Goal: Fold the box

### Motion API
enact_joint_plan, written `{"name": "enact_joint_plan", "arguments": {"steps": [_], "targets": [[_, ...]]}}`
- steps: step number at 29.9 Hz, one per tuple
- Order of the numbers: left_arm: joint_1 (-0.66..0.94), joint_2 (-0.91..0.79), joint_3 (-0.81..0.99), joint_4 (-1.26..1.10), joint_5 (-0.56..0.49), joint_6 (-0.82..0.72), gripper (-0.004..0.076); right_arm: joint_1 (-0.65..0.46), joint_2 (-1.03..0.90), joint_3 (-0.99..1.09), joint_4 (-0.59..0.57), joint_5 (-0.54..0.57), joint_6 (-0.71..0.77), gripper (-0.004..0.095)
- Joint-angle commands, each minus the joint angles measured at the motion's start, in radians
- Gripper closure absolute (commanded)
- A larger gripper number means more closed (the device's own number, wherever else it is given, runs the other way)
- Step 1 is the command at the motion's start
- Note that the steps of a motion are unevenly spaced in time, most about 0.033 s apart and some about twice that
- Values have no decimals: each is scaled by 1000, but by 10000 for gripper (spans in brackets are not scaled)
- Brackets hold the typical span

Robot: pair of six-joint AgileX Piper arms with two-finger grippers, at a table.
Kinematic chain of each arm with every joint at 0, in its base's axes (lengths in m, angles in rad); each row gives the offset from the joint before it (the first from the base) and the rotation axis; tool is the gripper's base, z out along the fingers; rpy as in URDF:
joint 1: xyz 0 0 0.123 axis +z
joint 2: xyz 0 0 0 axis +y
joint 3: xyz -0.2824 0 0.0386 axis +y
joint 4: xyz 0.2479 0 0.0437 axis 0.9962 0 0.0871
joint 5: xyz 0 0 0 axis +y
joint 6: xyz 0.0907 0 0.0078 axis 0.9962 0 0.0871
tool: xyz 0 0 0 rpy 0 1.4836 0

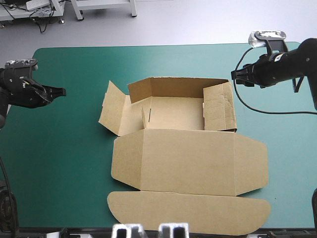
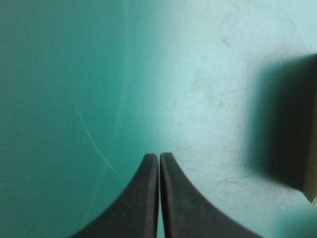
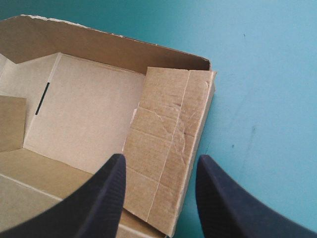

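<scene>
The right gripper [image 3: 161,158] holds its black fingers [image 3: 106,198] apart with nothing between them. It is poised just above the box's right wall [image 3: 168,148], a doubled panel folded inward and wrinkled across its face. The left gripper [image 2: 159,154] has its fingers pressed together in a point over bare teal-green cover [image 2: 74,99], well to the left of the board and touching nothing.

The box [image 1: 168,119] lies in the middle of the table, brown and half formed. Its far wall [image 1: 173,85] and right wall are raised, while the left wall [image 1: 113,106] splays outward onto the cover. The lid [image 1: 188,158] lies flat toward the near edge, ending in a rounded tuck flap [image 1: 188,210]. A narrow slot [image 3: 42,99] is cut in the floor at its left side.

The board looks light and stiff across each panel, bending only at its scores. It will probably slide on the cover if pushed from one side, and a hard pinch would crease it. The safest hold seems to be the thin free edge of a wall, near its middle, with the other arm steadying the floor. The splayed left wall looks the likeliest part to raise.

No print, label or writing shows anywhere on the board.
</scene>
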Motion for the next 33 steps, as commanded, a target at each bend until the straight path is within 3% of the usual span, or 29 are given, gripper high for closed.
{"name": "enact_joint_plan", "arguments": {"steps": [1,5,9,16,33], "targets": [[61,-18,-31,-158,5,49,729,-2,-84,33,20,5,20,495],[74,-18,-31,-206,21,102,729,-2,-105,168,20,3,6,495],[74,-18,-31,-235,24,131,729,-2,-71,253,31,-105,-21,495],[74,-18,-31,-269,18,151,729,-2,63,253,157,-129,-93,495],[74,-16,-31,-273,-2,151,729,-2,211,253,153,-215,-148,495]]}}
